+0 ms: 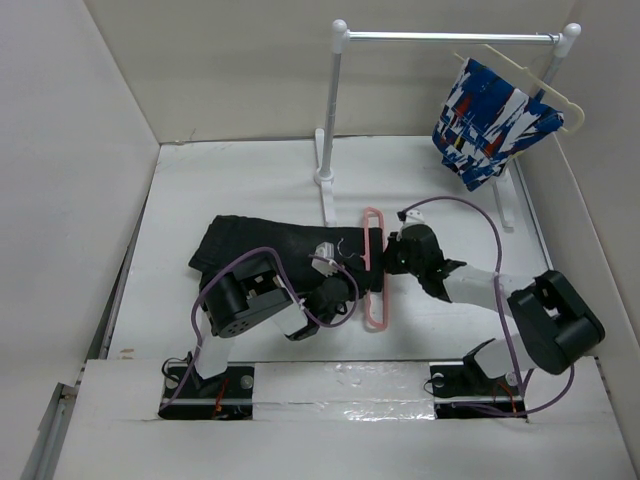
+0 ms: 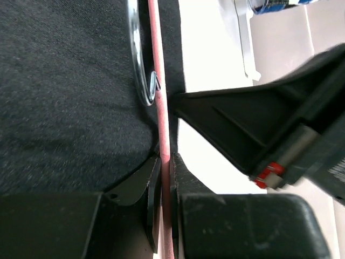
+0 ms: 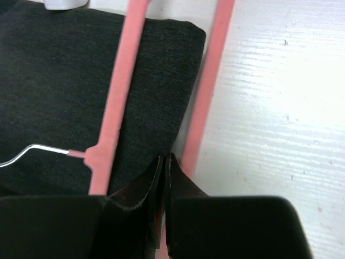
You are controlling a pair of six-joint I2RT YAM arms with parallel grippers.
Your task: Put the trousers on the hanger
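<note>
Your left gripper (image 2: 166, 162) clamps the hanger (image 2: 160, 108); your right gripper (image 3: 164, 160), clenched at the trousers' (image 3: 64, 81) edge, must next draw cloth through.

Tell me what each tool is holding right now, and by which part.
Left tool pinches the hanger on its bar near the hook. Right tool is shut at the trousers' edge; a hold cannot be told.

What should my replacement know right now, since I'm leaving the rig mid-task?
Grippers: left gripper shut on the pink hanger; right gripper shut at the edge of the black trousers, beside the hanger's other bar; what it pinches is unclear.
Things: trousers flat on the table, hanger lying over their edge.
Done: hanger gripped.
Left: get the trousers over the hanger's bar.
</note>
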